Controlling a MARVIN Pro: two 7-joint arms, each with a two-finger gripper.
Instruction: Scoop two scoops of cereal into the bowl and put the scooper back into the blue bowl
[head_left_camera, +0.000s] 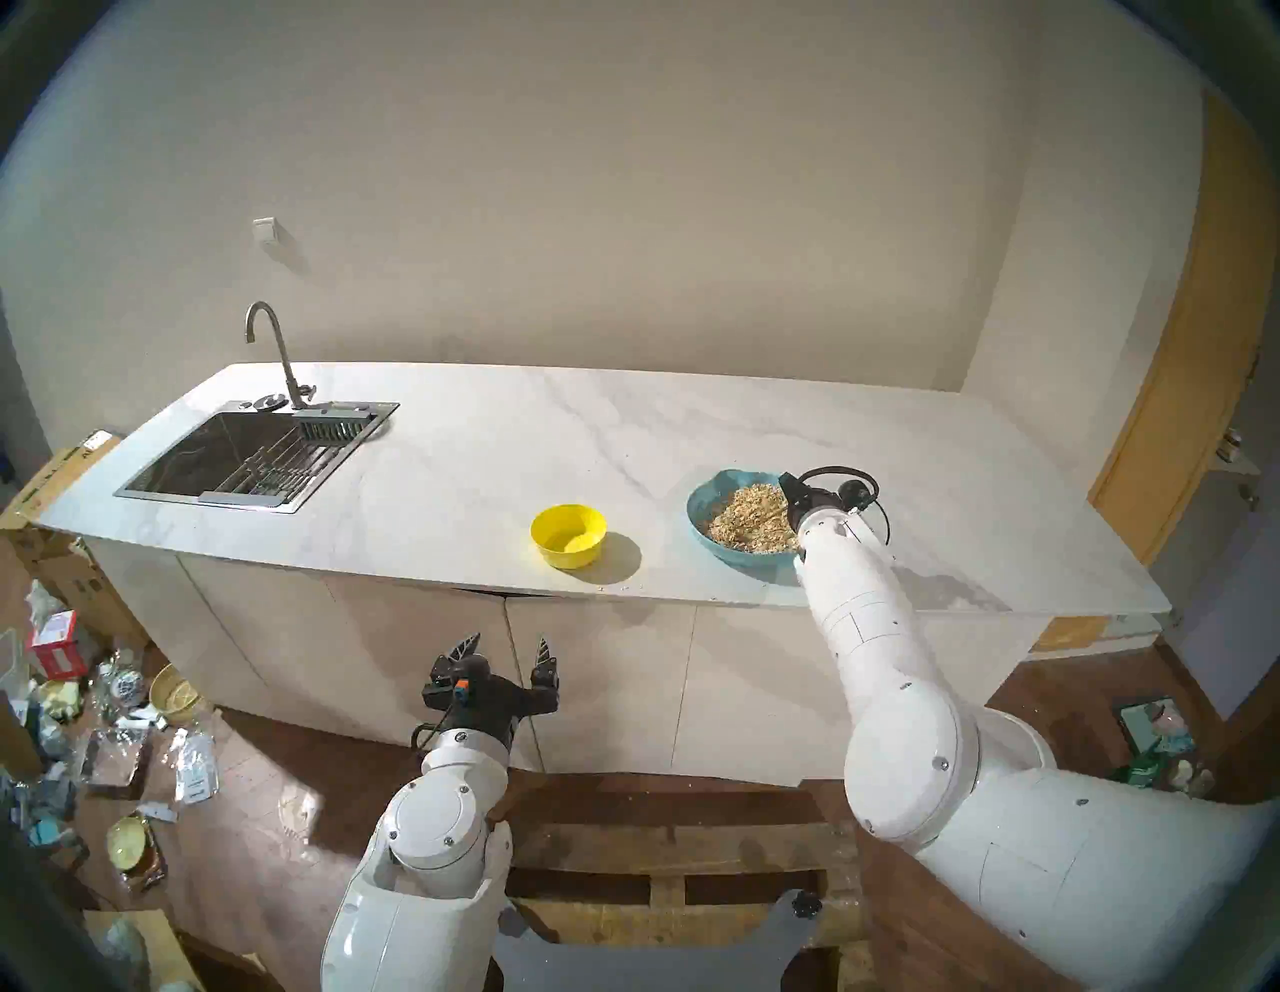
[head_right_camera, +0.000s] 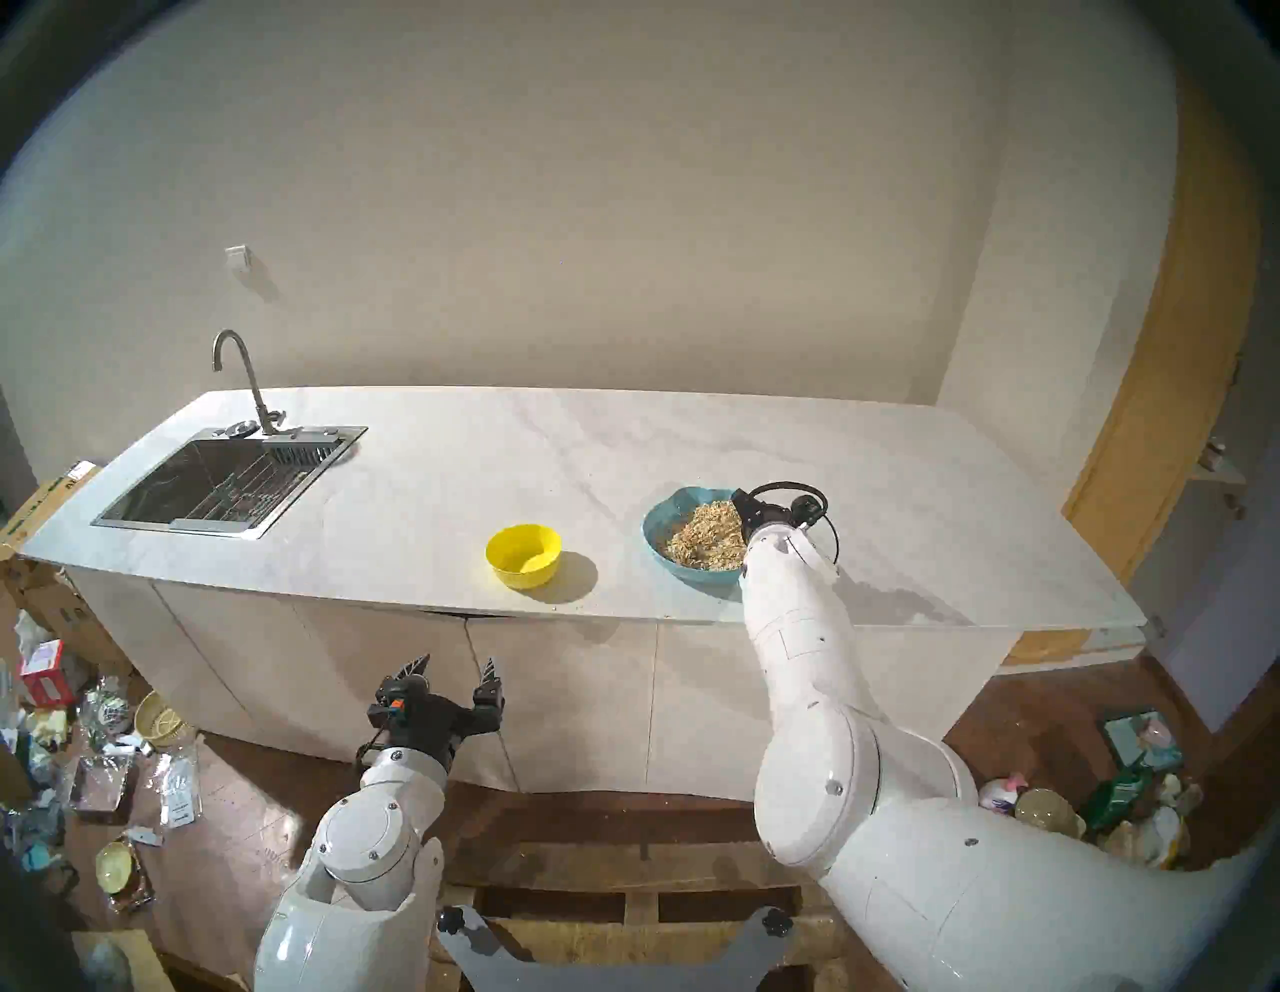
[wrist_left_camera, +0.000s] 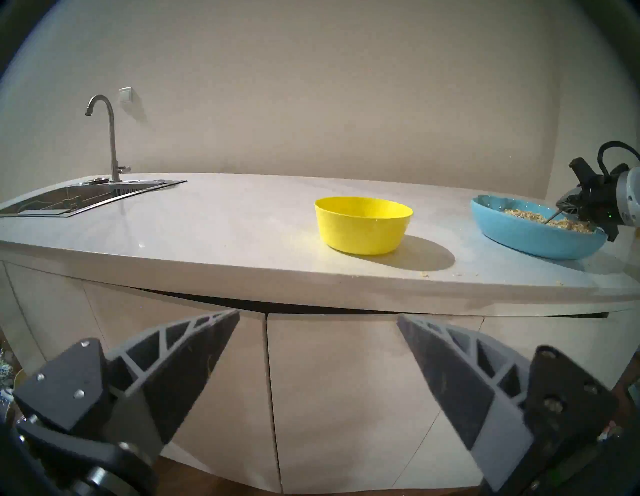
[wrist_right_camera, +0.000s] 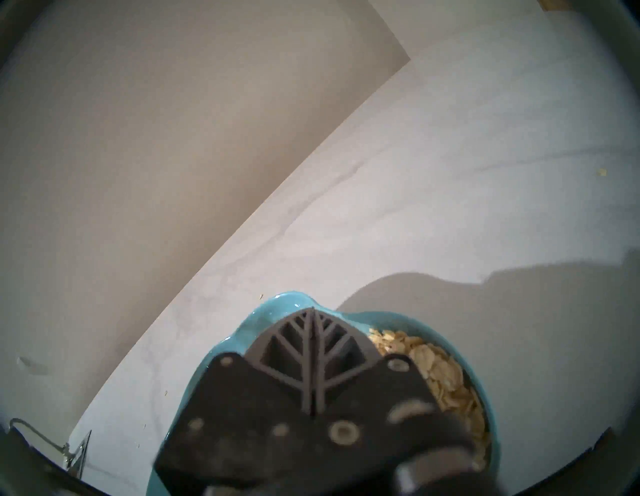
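The small yellow bowl (head_left_camera: 568, 535) (wrist_left_camera: 363, 225) stands on the white counter near its front edge, and its inside looks bare. To its right the wavy-rimmed blue bowl (head_left_camera: 698, 511) (wrist_left_camera: 526, 235) (wrist_right_camera: 277, 308) holds a heap of cereal (head_left_camera: 748, 519) (wrist_right_camera: 440, 374). My right gripper (head_left_camera: 789, 493) (wrist_right_camera: 313, 311) is down over the bowl's right side, fingers pressed together. The left wrist view shows the thin silver scooper (wrist_left_camera: 553, 217) running from those fingers down into the cereal. My left gripper (head_left_camera: 508, 644) (wrist_left_camera: 318, 314) is open and empty, in front of the counter edge.
A steel sink (head_left_camera: 242, 457) with a tall faucet (head_left_camera: 277, 353) takes the counter's far left. A few stray flakes (wrist_left_camera: 426, 275) lie near the front edge. Cabinet doors (wrist_left_camera: 346, 398) face my left gripper. Clutter (head_left_camera: 104, 720) covers the floor at left.
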